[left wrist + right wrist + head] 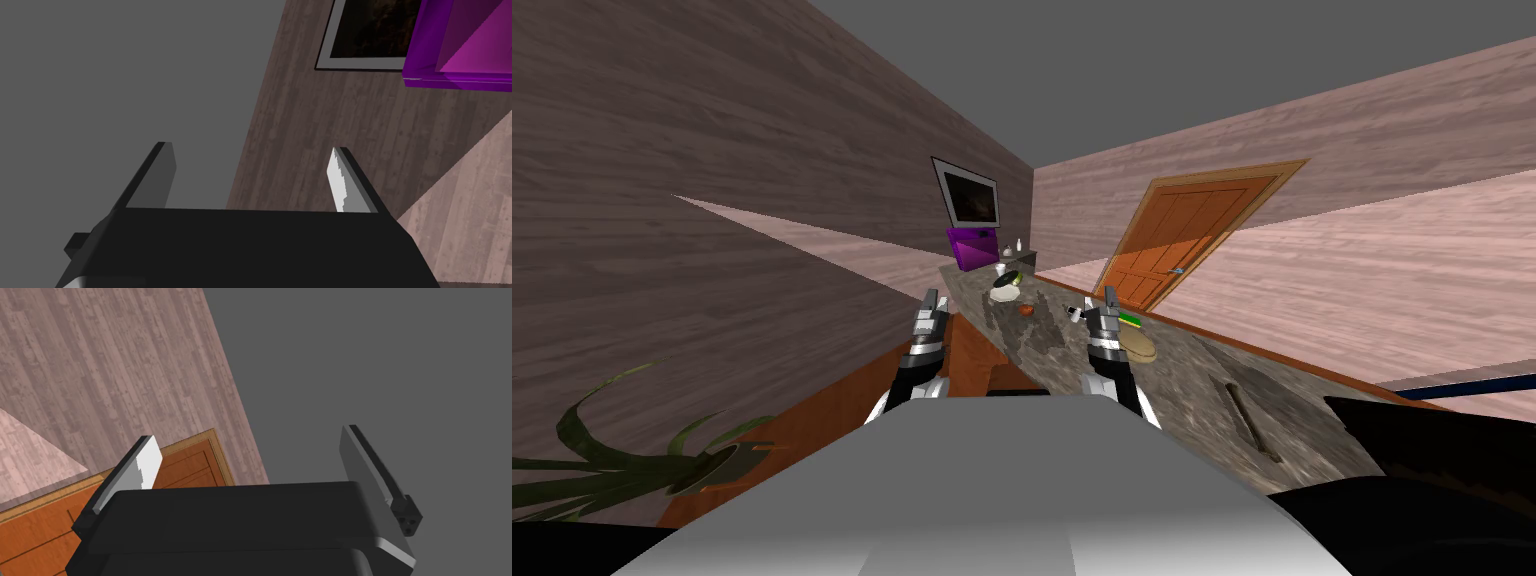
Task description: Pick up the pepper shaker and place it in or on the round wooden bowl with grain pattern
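The left gripper (252, 147) has its fingers (345, 185) spread apart, with nothing between them. The right gripper (248, 433) has its fingers (145, 463) spread in the same way, also holding nothing. The left gripper is raised beside the left edge of the grey stone-patterned tabletop (1192, 380). The right gripper is raised over the tabletop itself.

The pepper shaker (1074, 314), a small white and grey item, sits on the tabletop just beside the right gripper, on the side toward the left gripper. It is apart from the fingers. The round wooden bowl (1140, 346), tan and shallow, lies on the tabletop near the right forearm, on its outer side. A green item (1129, 320) lies just beyond the bowl.

Farther along the tabletop are a small red-orange item (1026, 310) and a white dish (1004, 290) with dark contents. A purple box (974, 246) stands at the far end, under a framed picture (967, 192). A long dark item (1247, 415) lies on the near right part of the tabletop. An orange panelled door (1192, 235) is set in the right wall. A plant (622, 460) stands at the near left.
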`<state>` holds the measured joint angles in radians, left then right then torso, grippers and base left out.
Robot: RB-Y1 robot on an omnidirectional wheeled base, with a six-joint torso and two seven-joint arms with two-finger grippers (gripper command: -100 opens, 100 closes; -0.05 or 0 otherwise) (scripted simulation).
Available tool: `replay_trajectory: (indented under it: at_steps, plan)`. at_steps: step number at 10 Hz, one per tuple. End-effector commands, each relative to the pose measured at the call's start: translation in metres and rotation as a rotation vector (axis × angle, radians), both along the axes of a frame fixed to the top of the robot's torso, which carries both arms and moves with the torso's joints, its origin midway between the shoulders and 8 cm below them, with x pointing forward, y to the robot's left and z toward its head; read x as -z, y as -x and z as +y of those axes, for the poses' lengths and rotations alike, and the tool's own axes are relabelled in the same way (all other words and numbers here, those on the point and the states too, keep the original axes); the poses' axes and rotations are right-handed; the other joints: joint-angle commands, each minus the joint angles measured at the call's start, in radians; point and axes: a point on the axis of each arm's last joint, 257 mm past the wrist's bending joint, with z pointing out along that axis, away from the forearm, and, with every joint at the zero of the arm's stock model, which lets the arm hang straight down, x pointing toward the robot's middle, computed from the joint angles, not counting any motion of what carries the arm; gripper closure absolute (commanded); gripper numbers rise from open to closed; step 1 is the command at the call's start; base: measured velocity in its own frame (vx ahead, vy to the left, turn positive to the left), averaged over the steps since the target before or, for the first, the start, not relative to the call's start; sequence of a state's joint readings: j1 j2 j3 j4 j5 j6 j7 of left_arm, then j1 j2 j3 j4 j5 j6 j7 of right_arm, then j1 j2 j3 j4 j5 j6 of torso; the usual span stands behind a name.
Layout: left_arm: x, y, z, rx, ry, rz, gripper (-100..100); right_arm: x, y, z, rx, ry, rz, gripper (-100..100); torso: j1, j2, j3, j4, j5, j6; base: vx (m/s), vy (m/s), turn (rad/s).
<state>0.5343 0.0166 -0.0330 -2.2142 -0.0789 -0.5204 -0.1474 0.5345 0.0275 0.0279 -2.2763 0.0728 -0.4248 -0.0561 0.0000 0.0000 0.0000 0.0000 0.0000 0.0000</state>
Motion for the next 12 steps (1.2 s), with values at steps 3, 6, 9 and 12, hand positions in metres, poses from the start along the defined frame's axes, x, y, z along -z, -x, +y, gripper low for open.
replay_trajectory:
  at_steps: [3, 6, 9, 12]
  plan:
    - [0.000, 0.000, 0.000, 0.000, 0.000, 0.000, 0, 0.007, -0.007, 0.006, -0.007, 0.133, 0.031, -100, 0.000, 0.003, 0.002, 0.001, 0.000, 0.000, -0.050, 0.010, -0.005]
    - [0.000, 0.000, 0.000, 0.000, 0.000, 0.000, 0, 0.020, -0.018, 0.004, 0.032, 0.291, 0.069, -100, 0.001, 0.005, 0.003, 0.001, 0.000, 0.000, -0.089, 0.023, -0.010]
    - [0.000, 0.000, 0.000, 0.000, 0.000, 0.000, 0, 0.033, -0.029, -0.003, 0.088, 0.420, 0.104, -100, 0.001, 0.008, 0.005, 0.002, 0.000, 0.000, -0.122, 0.013, -0.012]
    - [0.000, 0.000, 0.000, 0.000, 0.000, 0.000, 0, 0.049, -0.043, -0.014, 0.159, 0.555, 0.147, -100, 0.002, 0.006, 0.003, 0.001, 0.000, 0.000, -0.083, 0.029, -0.004]
